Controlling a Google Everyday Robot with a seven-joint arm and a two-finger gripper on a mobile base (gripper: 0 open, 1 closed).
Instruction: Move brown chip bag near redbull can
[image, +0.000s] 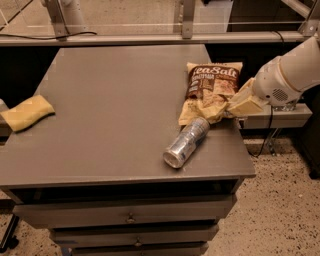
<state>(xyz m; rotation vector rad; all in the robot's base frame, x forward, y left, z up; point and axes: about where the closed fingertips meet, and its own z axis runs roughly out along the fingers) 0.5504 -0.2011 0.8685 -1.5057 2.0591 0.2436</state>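
The bag (212, 82) lies flat near the table's (110, 100) edge, straight ahead of the fingers (244, 102), which reach in from off that side. Its lower corner is crumpled up against their tips. The fingers are opening to release that corner, though their pale colour blends into the foil there. The bag's long axis runs from the table's back toward its front, across the line of the gripper (231, 107). Just past the fingertips and toward the front lies the can (187, 142), tipped on its side. Its upper end touches the bag's crumpled bottom edge and its long axis slants off toward the front edge. I judge the bag is already beside the can, so only the letting-go remains. A sponge (27, 112) sits well apart on the opposite side.
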